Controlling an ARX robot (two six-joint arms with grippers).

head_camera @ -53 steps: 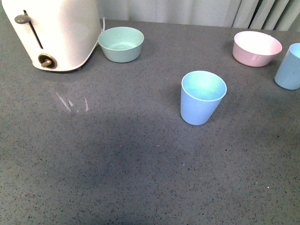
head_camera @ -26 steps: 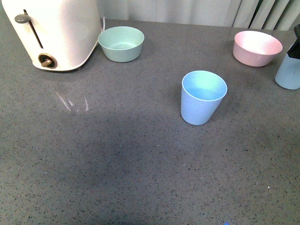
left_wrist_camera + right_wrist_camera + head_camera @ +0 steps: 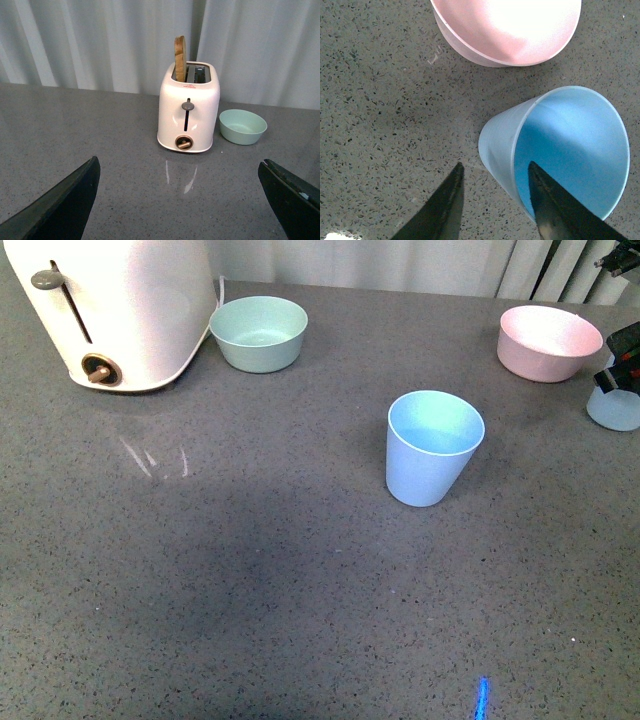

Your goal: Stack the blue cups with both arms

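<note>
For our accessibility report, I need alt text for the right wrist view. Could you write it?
A light blue tapered plastic cup stands upright on a grey speckled table, with two black fingers closing on one wall from either side. A pink round plastic bowl sits close beside the cup.

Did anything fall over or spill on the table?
No. The middle blue cup, the right blue cup, the pink bowl and the mint bowl all sit upright, nothing spilled. A bread slice pokes from the toaster.
</note>
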